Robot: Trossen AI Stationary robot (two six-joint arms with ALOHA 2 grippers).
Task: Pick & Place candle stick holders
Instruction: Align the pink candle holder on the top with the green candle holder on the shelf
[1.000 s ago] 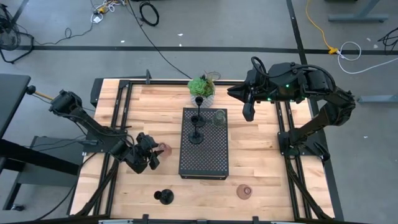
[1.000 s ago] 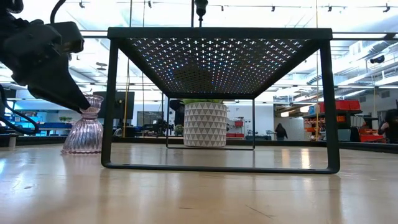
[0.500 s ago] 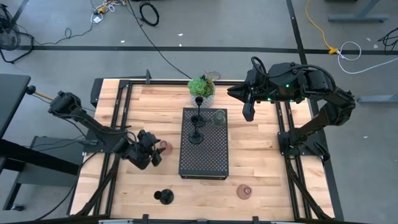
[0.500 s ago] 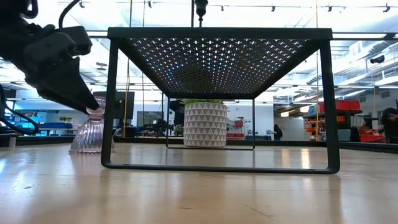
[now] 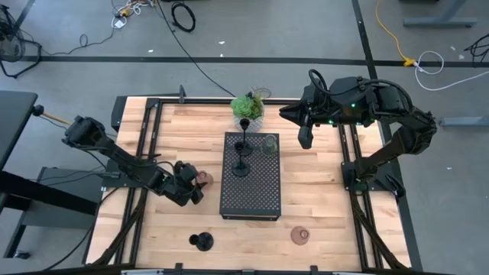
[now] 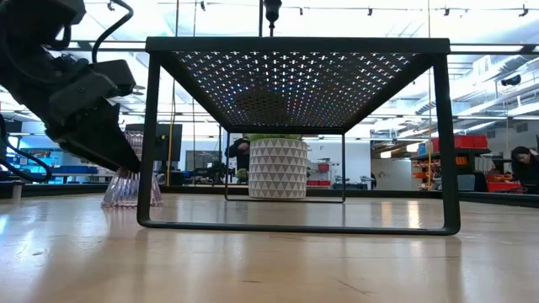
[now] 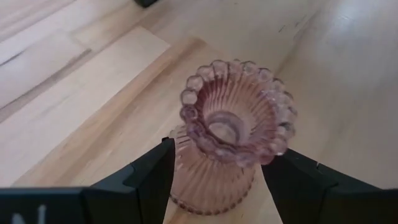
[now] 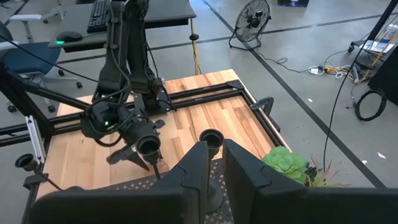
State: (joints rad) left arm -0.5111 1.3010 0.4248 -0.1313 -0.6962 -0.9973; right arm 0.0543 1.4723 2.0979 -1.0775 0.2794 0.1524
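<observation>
High view: the left gripper (image 5: 191,187) is seen low over the table, just left of the black perforated rectangular tray (image 5: 252,195), with the ribbed pinkish glass candle cup (image 5: 203,179) at its tip; the right gripper (image 5: 304,136) is held raised beyond the tray's far right corner, its fingers drawn nearly together on nothing. Left wrist view: the cup stands upright between the spread fingers (image 7: 149,180), which flank its lower body; contact cannot be told.

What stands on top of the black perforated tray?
Two black stemmed holders and a clear glass cup stand on the tray. The stems partly cover their bases.
</observation>
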